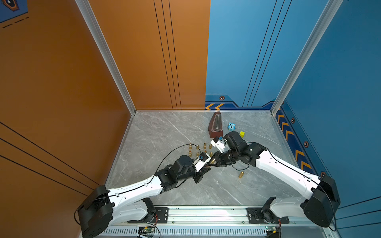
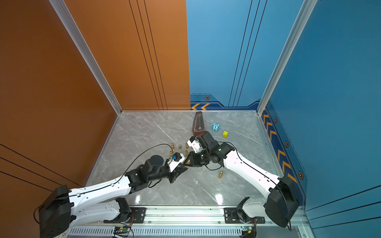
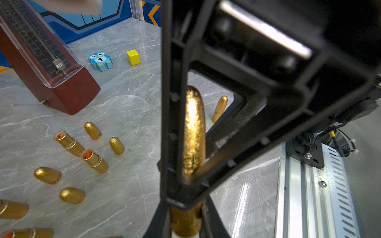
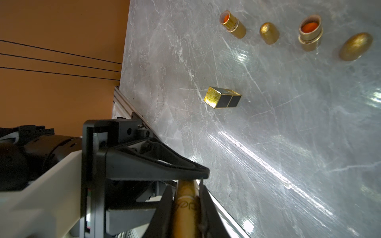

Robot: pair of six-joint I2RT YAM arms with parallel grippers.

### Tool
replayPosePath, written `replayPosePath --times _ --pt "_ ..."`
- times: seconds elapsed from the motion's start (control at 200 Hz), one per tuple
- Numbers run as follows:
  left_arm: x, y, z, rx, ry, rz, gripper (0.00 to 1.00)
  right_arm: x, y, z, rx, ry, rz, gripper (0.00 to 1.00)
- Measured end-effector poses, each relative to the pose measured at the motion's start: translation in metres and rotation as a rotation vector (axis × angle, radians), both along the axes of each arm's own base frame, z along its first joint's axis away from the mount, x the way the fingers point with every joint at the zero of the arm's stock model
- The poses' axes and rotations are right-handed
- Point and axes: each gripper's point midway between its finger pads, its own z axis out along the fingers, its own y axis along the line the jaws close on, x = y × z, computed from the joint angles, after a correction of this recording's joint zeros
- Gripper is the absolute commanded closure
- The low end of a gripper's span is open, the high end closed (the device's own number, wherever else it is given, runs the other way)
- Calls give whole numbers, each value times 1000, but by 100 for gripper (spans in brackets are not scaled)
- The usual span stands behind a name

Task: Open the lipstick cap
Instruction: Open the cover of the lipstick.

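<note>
Scene held: capped lipstick (image 3: 193, 134) x2, loose cap (image 3: 117, 145) x4, open tube (image 3: 94, 160) x4, square black-gold case (image 4: 222, 97) x1, metronome (image 3: 61, 88) x1, owl block (image 3: 100, 60) x1, yellow cube (image 3: 133, 57) x1.

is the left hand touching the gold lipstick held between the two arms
Touching. The left wrist view shows the left hand shut on the gold lipstick, its fingers pressed against both sides.

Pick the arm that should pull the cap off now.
Right, probably. On the gold lipstick, the right gripper clamps the logo-marked cap while the left gripper pins the other end as an anchor.
</note>
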Motion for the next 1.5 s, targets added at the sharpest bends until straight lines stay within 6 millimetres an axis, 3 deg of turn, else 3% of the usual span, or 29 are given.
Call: replayPosePath --times 0.1,0.28,0.4,0.661,1.051,1.501 --pt "0 0 0 1 -1 3 100 0 0 0 0 0 0 76" --pt "5 2 0 2 -6 30 100 9 -7 1 -3 -9 -33 60" --pt "7 4 0 3 -4 46 100 12 -11 6 -1 -33 -47 57" --pt "8 4 -3 7 8 51 100 13 -12 6 -7 -42 -54 62" --pt "7 3 -11 23 25 50 100 13 -11 5 -9 -46 -48 80" --pt "7 4 -9 21 21 53 100 17 -14 7 1 -39 -59 81"
